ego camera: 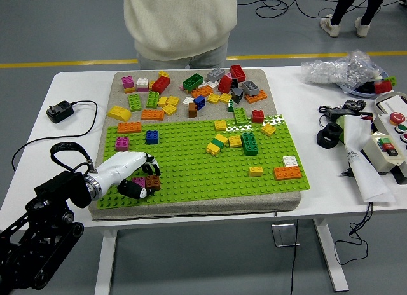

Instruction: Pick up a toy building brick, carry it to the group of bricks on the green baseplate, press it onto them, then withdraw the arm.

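Your left robot hand (130, 173), white glossy shell with black fingers, sits at the 7 o'clock corner of the green baseplate (203, 164), fingers curled around a small cluster: a brown brick (152, 182) touching a magenta brick (138, 181). The black arm and a looped cable (63, 156) trail off toward 8 o'clock.

A black power adapter (62, 110) lies on the white worktop (76, 91) at 9 o'clock. The studded baseplate rests on a grey felt-like mat (191, 205).

Loose blocky bricks (191, 88) in red, yellow, green, orange and grey are heaped on the mat at 12 o'clock, before a person in a cream knit top (180, 21).

At 3 o'clock you have a crinkled clear plastic bag (337, 69), white paper (365, 161) and a control box (388, 145) with coloured buttons. No writing is legible.
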Tool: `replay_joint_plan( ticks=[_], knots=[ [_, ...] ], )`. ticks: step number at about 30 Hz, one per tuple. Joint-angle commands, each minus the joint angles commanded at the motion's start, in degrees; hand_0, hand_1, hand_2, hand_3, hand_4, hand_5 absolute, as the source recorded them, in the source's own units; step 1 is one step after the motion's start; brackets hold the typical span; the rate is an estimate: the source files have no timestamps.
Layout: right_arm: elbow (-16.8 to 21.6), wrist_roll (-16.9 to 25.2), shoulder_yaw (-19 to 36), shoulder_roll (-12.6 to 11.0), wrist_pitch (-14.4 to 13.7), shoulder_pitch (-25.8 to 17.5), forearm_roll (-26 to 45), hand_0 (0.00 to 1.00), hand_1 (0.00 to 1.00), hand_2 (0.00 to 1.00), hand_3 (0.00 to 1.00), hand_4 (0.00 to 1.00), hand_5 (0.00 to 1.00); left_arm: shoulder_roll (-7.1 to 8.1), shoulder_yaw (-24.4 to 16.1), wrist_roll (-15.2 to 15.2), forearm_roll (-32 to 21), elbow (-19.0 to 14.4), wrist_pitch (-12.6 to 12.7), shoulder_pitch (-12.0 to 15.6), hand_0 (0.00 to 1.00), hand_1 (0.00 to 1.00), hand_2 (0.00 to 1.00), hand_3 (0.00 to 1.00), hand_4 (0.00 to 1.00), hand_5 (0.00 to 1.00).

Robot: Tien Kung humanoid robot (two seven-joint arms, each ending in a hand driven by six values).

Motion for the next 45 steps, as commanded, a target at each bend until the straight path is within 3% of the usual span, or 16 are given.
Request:
replay_joint_plan(
  ticks=[23,30,45],
  knots=[
    [0.0,0.0,0.0,0.0,0.0,0.0,0.2,0.761,0.676,0.718,0.737,0.998,0.683,0.41,-0.8,-0.6,0.0,-1.4,-2.0,-0.1,0.771,0.682,0.509,0.565,0.784,0.074],
    [0.0,0.0,0.1,0.0,0.0,0.0,0.2,0.761,0.676,0.718,0.737,0.998,0.683,0.4,-0.8,-0.7,0.0,-1.4,-2.2,-0.1,0.792,0.717,0.523,0.599,0.859,0.104],
    [0.0,0.0,0.1,0.0,0.0,0.0,0.4,0.761,0.676,0.718,0.737,0.998,0.683,0.49,-0.8,-0.7,0.0,-1.1,-1.7,-0.4,0.796,0.719,0.529,0.607,0.866,0.096]
  ],
)
